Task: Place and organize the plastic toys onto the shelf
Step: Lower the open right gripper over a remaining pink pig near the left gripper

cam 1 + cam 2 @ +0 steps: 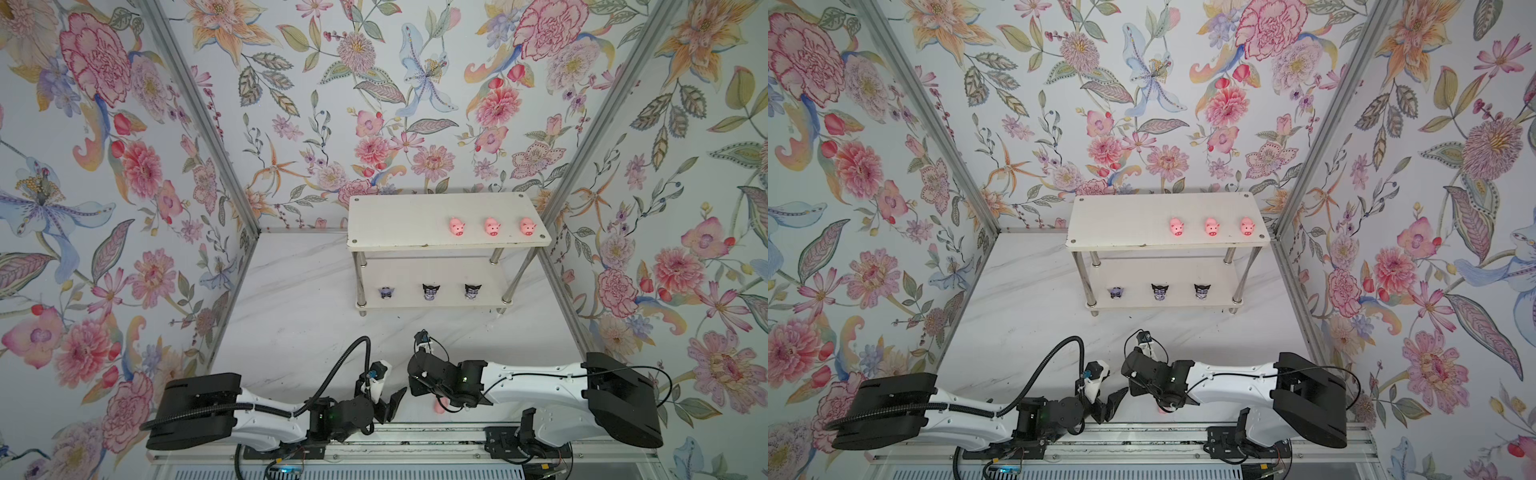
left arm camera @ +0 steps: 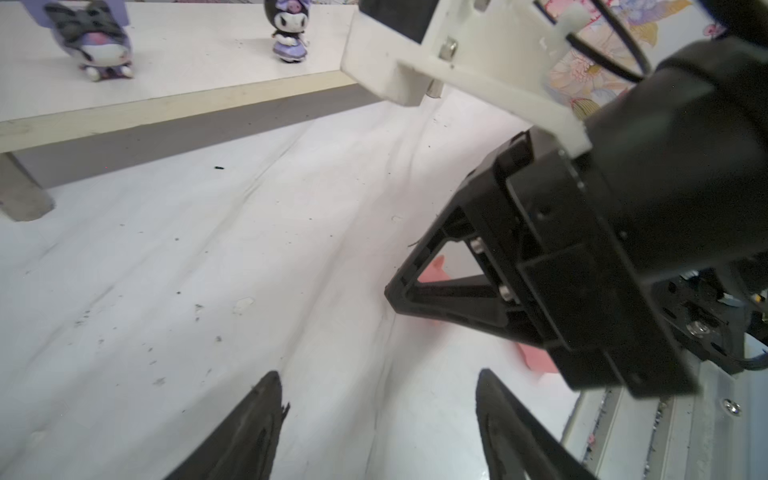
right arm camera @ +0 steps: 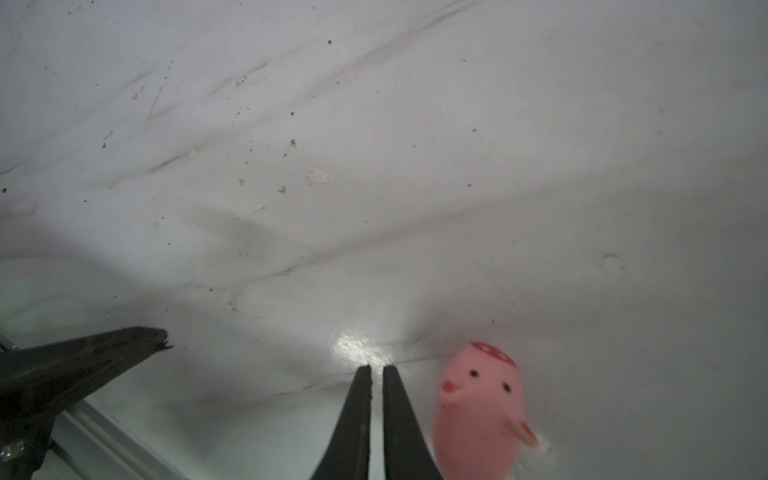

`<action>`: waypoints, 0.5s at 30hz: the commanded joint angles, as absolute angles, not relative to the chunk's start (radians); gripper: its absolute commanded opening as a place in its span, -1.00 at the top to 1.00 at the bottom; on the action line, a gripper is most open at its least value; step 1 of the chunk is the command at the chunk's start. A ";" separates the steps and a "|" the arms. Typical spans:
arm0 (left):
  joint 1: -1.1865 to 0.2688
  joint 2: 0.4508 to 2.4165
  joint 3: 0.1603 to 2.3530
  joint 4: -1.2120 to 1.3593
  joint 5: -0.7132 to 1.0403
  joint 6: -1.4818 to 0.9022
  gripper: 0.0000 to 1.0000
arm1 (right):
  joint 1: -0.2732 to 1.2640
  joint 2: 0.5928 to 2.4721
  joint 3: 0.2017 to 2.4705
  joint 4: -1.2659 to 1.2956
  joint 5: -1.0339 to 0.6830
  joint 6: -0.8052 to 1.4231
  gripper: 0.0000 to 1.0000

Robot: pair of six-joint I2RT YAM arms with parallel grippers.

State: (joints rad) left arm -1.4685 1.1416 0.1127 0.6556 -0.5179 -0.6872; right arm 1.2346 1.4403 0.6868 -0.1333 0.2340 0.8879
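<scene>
1. Judged the step as the pick-up of a fourth pig (image 3: 478, 411), found lying on the table (image 1: 291, 311) near the front rail, well apart from the shelf (image 1: 395, 224).
2. Counted three pigs (image 1: 492, 227) in a row on the top board and three figurines (image 1: 431, 292) in a row on the lower board.
3. Saw the right gripper (image 3: 377, 368) low over the table, fingers pressed almost together on nothing, with the pig just beside them and not between.
4. Called, most likely, for spreading those fingers, shifting sideways to straddle the pig, then closing.
5. Found the right arm stretched low across the front, wrist bent down toward the table.
6. Found the left gripper (image 2: 379, 374) close by, fingers spread and empty, low over the table.
</scene>
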 commanded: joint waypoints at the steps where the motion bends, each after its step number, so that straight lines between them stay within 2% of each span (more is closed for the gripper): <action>1: -1.447 1.061 0.077 0.557 -0.597 -0.735 -0.49 | 1.239 1.523 0.747 -0.072 0.166 0.830 0.83; 7: -1.423 0.979 0.066 0.513 -0.596 -0.698 -0.52 | 1.243 1.545 0.754 -0.073 0.152 0.818 0.92; 15: -1.374 1.095 0.087 0.633 -0.517 -0.659 -0.53 | 1.203 1.240 0.606 -0.232 0.272 0.857 0.92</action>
